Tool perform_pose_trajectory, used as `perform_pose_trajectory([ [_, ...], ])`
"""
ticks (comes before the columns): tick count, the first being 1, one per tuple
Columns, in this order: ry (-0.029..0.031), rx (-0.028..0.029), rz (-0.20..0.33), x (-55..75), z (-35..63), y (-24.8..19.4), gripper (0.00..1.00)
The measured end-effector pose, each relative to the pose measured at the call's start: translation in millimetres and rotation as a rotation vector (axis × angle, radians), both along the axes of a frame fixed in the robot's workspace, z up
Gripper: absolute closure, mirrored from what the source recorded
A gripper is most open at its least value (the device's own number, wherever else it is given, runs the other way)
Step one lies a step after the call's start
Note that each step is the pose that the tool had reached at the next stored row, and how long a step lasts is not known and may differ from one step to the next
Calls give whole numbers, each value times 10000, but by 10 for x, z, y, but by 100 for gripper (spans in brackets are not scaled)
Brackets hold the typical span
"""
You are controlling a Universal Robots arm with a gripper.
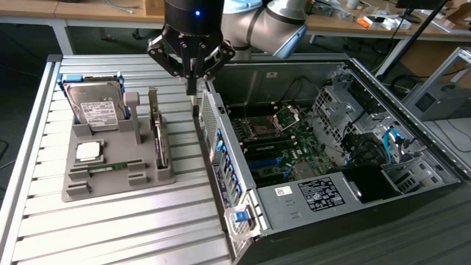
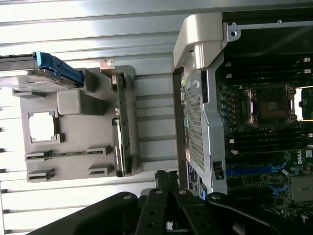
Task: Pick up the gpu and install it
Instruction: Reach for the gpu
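Grey holder (image 1: pixel 110 185) hides gpu (image 1: pixel 158 135) base.

We see a ribbed table (image 1: pixel 110 232) of bright, smooth metal. At nine o'clock from the dull sheet-metal computer case (image 1: pixel 287 212) in the exterior view sits a matt grey plastic holder (image 1: pixel 118 185). Its hard drive (image 1: pixel 96 105) is shiny metal with a paper label. The gripper (image 1: pixel 192 91) looks matt black.

One gpu (image 1: pixel 156 131), one hard drive (image 1: pixel 96 107), one processor chip (image 1: pixel 88 150) and one RAM stick (image 1: pixel 114 166) are counted in one gray holder (image 1: pixel 103 189); one open computer case (image 1: pixel 288 212) and one gripper (image 1: pixel 193 91) are seen.
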State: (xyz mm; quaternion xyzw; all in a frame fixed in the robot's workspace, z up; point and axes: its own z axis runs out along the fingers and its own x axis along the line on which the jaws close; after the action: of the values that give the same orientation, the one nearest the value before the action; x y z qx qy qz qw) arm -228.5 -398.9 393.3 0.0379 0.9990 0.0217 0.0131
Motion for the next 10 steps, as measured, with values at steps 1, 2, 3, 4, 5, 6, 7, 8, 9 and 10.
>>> perform_pose_trajectory([
  [1,1,-1,0,-5,0,0,89],
  [2,1,0,0,-10,0,0,89],
  [3,1,0,0,-14,0,0,89],
  [4,0,0,0,-23,0,0,89],
  [5,0,0,0,-31,0,0,89],
  [6,1,0,0,-38,0,0,89],
  [7,1,0,1,-42,0,0,89],
  [8,0,0,1,-45,0,0,89],
  [9,0,0,0,-49,0,0,89],
  [10,0,0,1,-54,0,0,89],
])
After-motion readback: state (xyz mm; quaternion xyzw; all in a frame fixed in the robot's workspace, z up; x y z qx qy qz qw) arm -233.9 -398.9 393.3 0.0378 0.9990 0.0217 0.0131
